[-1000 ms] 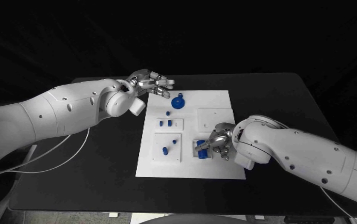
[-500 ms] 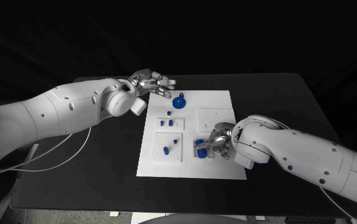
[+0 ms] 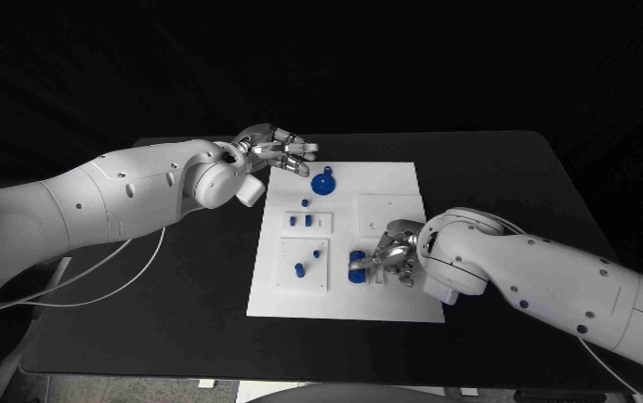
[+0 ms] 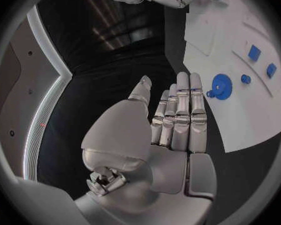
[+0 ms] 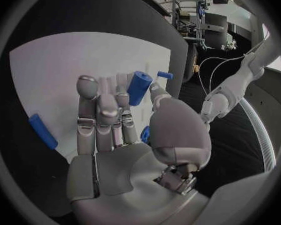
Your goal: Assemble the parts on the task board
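While your right hand (image 3: 390, 256) is working over the near right part of the task board (image 3: 396, 180), it is pushing a blue cylinder (image 5: 139, 87) with its thumb; in the right wrist view you are seeing that part standing up just past the fingers (image 5: 103, 110), with the thumb pressing on its side. From the head view the same blue cylinder (image 3: 358, 261) is sitting at the hand's tips, over the near right block of the board. Another blue cylinder (image 5: 42, 131) is lying flat on the board, apart from that hand.

Your left hand (image 3: 272, 152) is hovering at the far left corner of the board with nothing in it, fingers straight and side by side, thumb held away. The round blue disc (image 3: 321, 183) is lying on the board just beside those fingertips, not touching them; in the left wrist view you are seeing the disc (image 4: 221, 86) just past the fingers (image 4: 184, 105).

Small blue pegs (image 3: 299, 221) are standing in the left middle block of the board, well between your two hands.
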You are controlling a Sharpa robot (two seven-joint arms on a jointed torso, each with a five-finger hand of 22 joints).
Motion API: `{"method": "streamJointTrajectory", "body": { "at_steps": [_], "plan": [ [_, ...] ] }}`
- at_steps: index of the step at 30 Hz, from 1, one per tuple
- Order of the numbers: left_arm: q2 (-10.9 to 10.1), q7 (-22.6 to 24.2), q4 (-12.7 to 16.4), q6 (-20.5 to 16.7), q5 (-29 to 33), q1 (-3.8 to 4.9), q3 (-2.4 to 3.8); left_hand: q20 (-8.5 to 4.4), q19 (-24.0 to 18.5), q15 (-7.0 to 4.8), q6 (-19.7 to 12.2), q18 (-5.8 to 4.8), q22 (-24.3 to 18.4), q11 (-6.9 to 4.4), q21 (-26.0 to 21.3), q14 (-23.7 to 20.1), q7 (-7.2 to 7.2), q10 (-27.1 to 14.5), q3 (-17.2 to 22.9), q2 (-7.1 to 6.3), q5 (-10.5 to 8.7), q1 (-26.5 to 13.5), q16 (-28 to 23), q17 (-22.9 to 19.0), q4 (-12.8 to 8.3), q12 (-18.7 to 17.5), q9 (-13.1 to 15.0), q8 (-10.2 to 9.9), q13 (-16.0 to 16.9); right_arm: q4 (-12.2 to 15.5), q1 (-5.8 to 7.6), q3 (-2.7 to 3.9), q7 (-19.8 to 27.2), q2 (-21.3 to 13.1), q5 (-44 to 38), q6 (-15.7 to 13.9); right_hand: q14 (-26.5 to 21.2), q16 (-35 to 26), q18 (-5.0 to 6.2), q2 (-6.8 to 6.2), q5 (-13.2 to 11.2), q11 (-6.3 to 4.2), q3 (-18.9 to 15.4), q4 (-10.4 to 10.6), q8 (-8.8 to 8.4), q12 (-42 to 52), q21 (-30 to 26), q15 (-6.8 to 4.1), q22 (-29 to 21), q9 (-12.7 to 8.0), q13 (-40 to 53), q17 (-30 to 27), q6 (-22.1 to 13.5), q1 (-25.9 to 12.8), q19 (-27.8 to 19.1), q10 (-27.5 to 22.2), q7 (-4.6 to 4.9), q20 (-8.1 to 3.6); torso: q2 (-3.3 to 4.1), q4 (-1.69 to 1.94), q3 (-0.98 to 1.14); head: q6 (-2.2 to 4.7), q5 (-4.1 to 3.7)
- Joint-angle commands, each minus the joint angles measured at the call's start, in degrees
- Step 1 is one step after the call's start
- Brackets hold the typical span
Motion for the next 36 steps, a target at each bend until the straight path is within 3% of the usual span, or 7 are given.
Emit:
{"method": "streamJointTrajectory", "body": {
  "at_steps": [1, 9, 18, 26, 30, 31, 36],
  "plan": [
    [0.15, 0.26, 0.04, 0.98, -0.27, 0.03, 0.01, 0.12, 0.32, 0.40, -0.47, -1.12, -0.05, -0.11, 0.22, -0.05, 0.07, -0.41, 0.01, 0.40, 0.15, -0.40, 0.34, 0.08, 0.43, -0.16, 0.06, 0.37, 0.06, -0.14, -0.61, -0.49, -0.10, -0.23, -1.08, 0.52, -0.19, -0.20, 0.79, 0.05, 0.06, -0.01, -0.25, 0.09, -0.43, -0.32, -0.34, -0.06, 0.05, -0.57, 0.03, 0.06, -2.27, 0.56, 2.59, -0.46, 0.67, -0.05, 0.01, -0.03, 0.00, -0.01, 0.01],
    [0.10, 0.17, -0.02, 0.99, -0.31, 0.02, 0.01, 0.12, 0.32, 0.40, -0.47, -1.12, -0.05, -0.11, 0.22, -0.05, 0.07, -0.41, 0.01, 0.40, 0.15, -0.40, 0.34, 0.08, 0.43, -0.16, 0.06, 0.37, 0.06, 0.78, -0.65, -0.49, 2.96, -1.83, -0.16, 1.25, -0.19, -0.39, 0.98, 0.48, 0.31, 0.07, -1.31, -0.73, -0.44, -0.18, -0.61, 0.01, -0.06, -0.49, 0.07, -0.08, -2.38, 1.41, 2.58, -0.49, 0.75, 0.05, 0.03, -0.03, 0.07, 0.01, -0.20],
    [0.07, 0.09, -0.02, 1.12, -0.37, 0.02, -0.01, 0.12, 0.32, 0.40, -0.47, -1.12, -0.05, -0.11, 0.22, -0.05, 0.07, -0.41, 0.01, 0.40, 0.15, -0.40, 0.34, 0.08, 0.43, -0.16, 0.06, 0.37, 0.06, 1.77, -0.92, -0.48, 4.13, -3.00, 1.64, 0.85, -0.19, -0.36, 1.20, 2.75, 2.26, 0.13, -8.50, -1.17, -0.43, 0.10, -0.57, 0.06, -0.06, -0.18, -0.10, -0.20, -2.45, 0.92, 2.61, -0.56, 0.77, 0.17, 0.00, -0.01, 0.02, 0.08, -0.28],
    [0.05, 0.05, -0.04, 1.20, -0.38, 0.02, -0.05, 0.12, 0.32, 0.40, -0.47, -1.12, -0.05, -0.11, 0.22, -0.05, 0.07, -0.41, 0.01, 0.40, 0.15, -0.40, 0.34, 0.08, 0.43, -0.16, 0.06, 0.37, 0.06, 2.47, -1.01, -0.47, 4.49, -3.68, 1.93, 1.35, -0.20, -0.32, 1.22, 2.78, 2.61, 0.11, -9.48, -1.26, -0.43, 0.13, -0.51, 0.06, -0.08, -0.14, -0.14, -0.20, -2.43, 1.51, 2.60, -0.56, 0.75, 0.17, 0.02, -0.01, -0.04, -0.03, -0.29],
    [0.06, 0.03, -0.05, 1.23, -0.39, 0.02, -0.07, 0.12, 0.32, 0.40, -0.47, -1.12, -0.05, -0.11, 0.22, -0.05, 0.07, -0.41, 0.01, 0.40, 0.15, -0.40, 0.34, 0.08, 0.43, -0.16, 0.06, 0.37, 0.06, 2.51, -1.03, -0.47, 4.09, -3.74, 1.61, 1.69, -0.20, -0.29, 1.19, 4.77, 5.12, 0.05, -8.70, -4.84, -0.43, 0.17, -0.39, 0.05, -0.01, -0.10, -0.14, -0.19, -2.16, 2.97, 2.60, -0.52, 0.70, 0.16, -0.01, -0.02, -0.06, -0.01, -0.34],
    [0.06, 0.03, -0.06, 1.24, -0.39, 0.02, -0.08, 0.12, 0.32, 0.40, -0.47, -1.12, -0.05, -0.11, 0.22, -0.05, 0.07, -0.41, 0.01, 0.40, 0.15, -0.40, 0.34, 0.08, 0.43, -0.16, 0.06, 0.37, 0.06, 2.49, -1.03, -0.47, 3.83, -3.75, 1.49, 1.65, -0.18, -0.22, 1.17, 4.24, 3.71, 0.01, -5.30, -6.20, -0.43, 0.20, -0.31, 0.02, 0.04, -0.12, -0.13, -0.15, -1.96, 2.82, 2.61, -0.45, 0.68, 0.14, 0.00, -0.02, -0.07, -0.03, -0.40],
    [0.07, 0.00, -0.06, 1.29, -0.39, 0.02, -0.09, 0.12, 0.32, 0.40, -0.47, -1.12, -0.05, -0.11, 0.22, -0.05, 0.07, -0.41, 0.01, 0.40, 0.15, -0.40, 0.34, 0.08, 0.43, -0.16, 0.06, 0.37, 0.06, 2.45, -1.04, -0.47, 3.20, -3.70, 1.11, 1.52, -0.16, -0.24, 1.05, 4.34, 4.31, -0.08, -2.13, -9.45, -0.50, 0.16, -0.22, -0.02, 0.07, -0.25, -0.18, -0.19, -1.53, 2.58, 2.62, -0.38, 0.57, 0.06, -0.02, 0.00, -0.06, -0.05, -0.46]
  ]
}}
